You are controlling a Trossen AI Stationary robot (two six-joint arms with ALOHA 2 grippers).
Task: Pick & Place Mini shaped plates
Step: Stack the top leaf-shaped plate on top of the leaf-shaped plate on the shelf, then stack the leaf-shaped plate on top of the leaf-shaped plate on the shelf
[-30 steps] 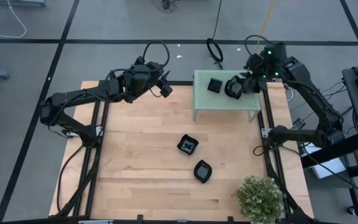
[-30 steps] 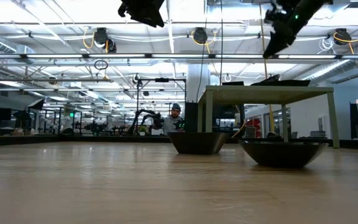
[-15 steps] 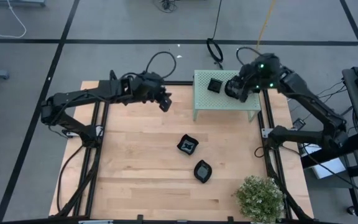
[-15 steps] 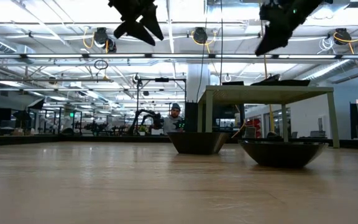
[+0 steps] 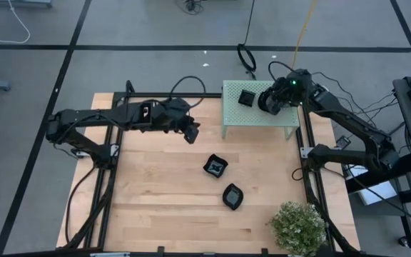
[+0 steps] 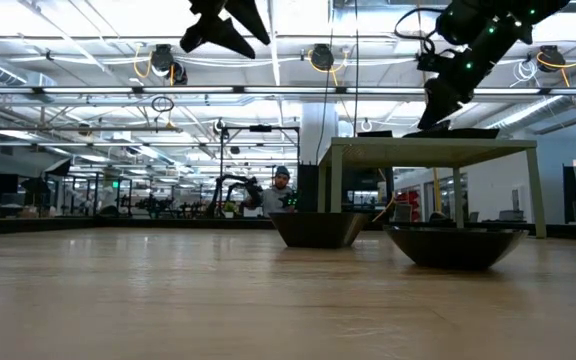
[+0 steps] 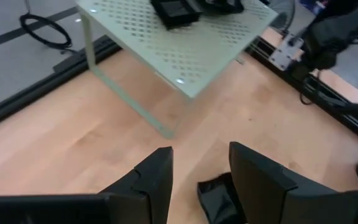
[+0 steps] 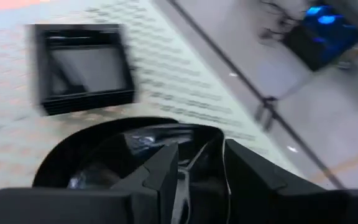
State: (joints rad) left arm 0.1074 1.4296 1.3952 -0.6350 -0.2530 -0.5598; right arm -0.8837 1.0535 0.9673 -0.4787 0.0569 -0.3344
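My right gripper (image 5: 268, 101) is part open around the rim of a round black plate (image 8: 129, 149) on the pale green perforated stand (image 5: 259, 118), close above its top in the low view (image 6: 438, 108). A square black plate (image 5: 246, 98) lies flat on the stand beside it (image 8: 82, 65). Two more black plates lie on the wooden table: a wavy-edged one (image 5: 215, 166) and a rounded one (image 5: 232, 196). My left gripper (image 5: 190, 133) is open and hangs high over the table, left of the stand. The wavy-edged plate (image 7: 219, 196) shows between its fingers, far below. My right gripper has the round plate's rim between its fingers (image 8: 219, 140), one finger (image 8: 163, 177) inside the dish and the other (image 8: 250, 171) outside. The fingers come from above, slanting toward the table's left. The plate rests on the stand top.
A potted plant (image 5: 298, 225) stands at the table's near right corner. The stand (image 6: 428, 150) rises on legs at the far right. Black rails (image 5: 111, 178) run along both sides. A person sits far behind the table (image 6: 283, 190). Bare wood lies to the left (image 5: 155, 185).
My left gripper has moved from the far edge toward the table's near edge, still high over the table. My right gripper has come down to the round plate, which has stayed in place on the stand.
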